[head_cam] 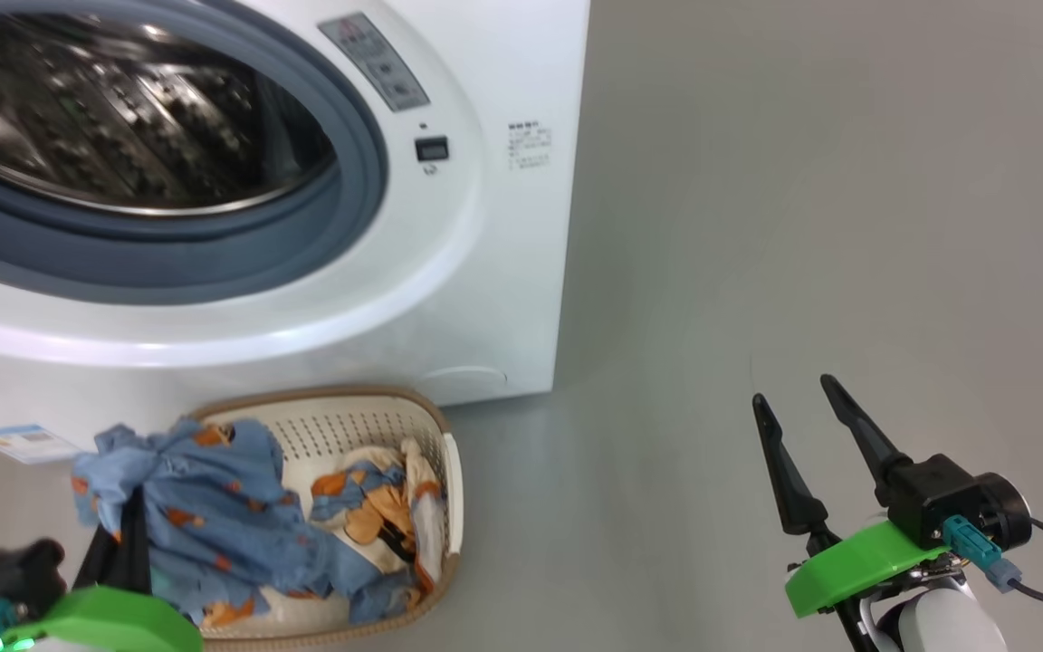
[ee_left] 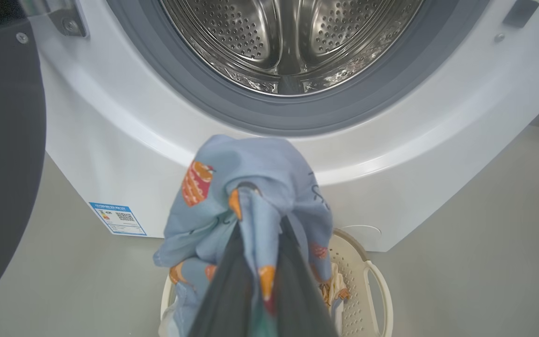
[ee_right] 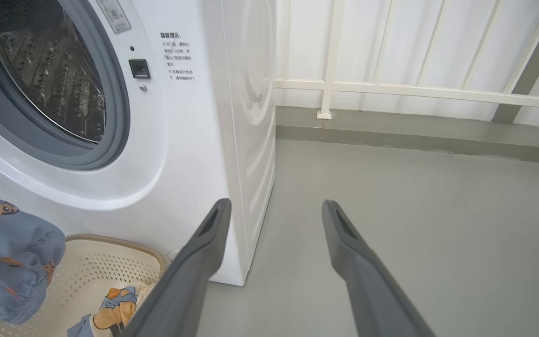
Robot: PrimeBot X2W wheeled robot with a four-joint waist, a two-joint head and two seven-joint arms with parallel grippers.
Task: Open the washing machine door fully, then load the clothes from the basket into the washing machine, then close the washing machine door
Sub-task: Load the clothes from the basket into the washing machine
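Observation:
The white washing machine [head_cam: 503,272] stands with its steel drum [ee_left: 288,37] exposed behind the grey-blue seal ring [head_cam: 214,263]. Its door's black rim [ee_left: 3,164] hangs swung out at the left edge of the left wrist view. Below the drum sits the cream basket [head_cam: 377,426] holding blue and orange clothes [head_cam: 377,507]. My left gripper [ee_left: 258,206] is shut on a blue patterned garment [head_cam: 186,507], lifted above the basket in front of the machine's lower front. My right gripper [head_cam: 789,394] hangs open over bare floor to the right, with nothing between its fingers [ee_right: 204,248].
Grey floor [head_cam: 802,226] spreads to the right of the machine. A white railing and wall panels [ee_right: 391,70] stand behind it. A blue label sticker [ee_left: 117,217] marks the machine's lower front corner.

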